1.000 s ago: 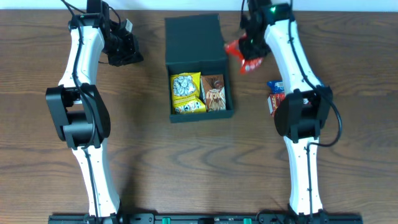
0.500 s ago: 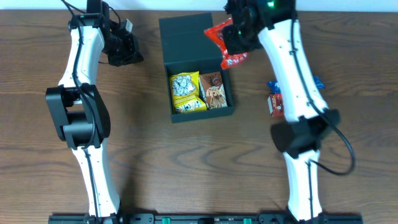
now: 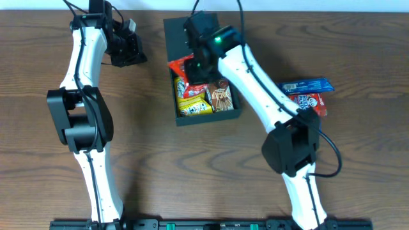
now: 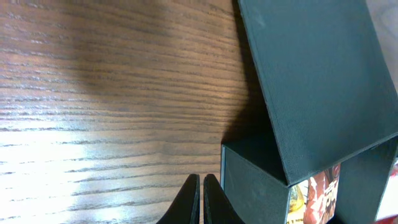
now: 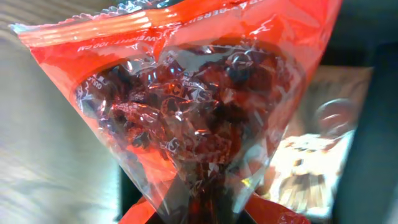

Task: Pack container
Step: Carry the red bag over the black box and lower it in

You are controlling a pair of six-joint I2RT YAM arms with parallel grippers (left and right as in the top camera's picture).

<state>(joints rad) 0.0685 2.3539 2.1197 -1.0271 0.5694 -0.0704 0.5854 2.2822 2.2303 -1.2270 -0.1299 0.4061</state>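
- The right gripper [image 3: 193, 64] is clamped on a red packet [image 3: 180, 66]. In the right wrist view the clear-fronted packet [image 5: 205, 106] fills the frame with dark dried pieces inside, and it hides the fingertips.
- Directly under this gripper is the container [image 3: 208, 118], a dark box standing open on the table [image 3: 160, 166]. The red packet hangs over the box's left half.
- Just below the held packet, inside the box, lies a yellow packet [image 3: 193, 102]. A brown packet [image 3: 221, 96] lies touching it on the right.
- Beyond the gripper, on the far side of the box, the lid [image 3: 182, 32] stands swung open.
- Well off to this gripper's right, beside the arm's elbow, a blue packet [image 3: 307, 85] and a red-and-white packet [image 3: 311, 102] lie on the table, close together.
- The left gripper [image 4: 200, 193] has its fingers pressed together with nothing between them, above bare wood.
- To the right of the left gripper, near but not touching, are the container's corner and its raised lid [image 4: 317, 81].
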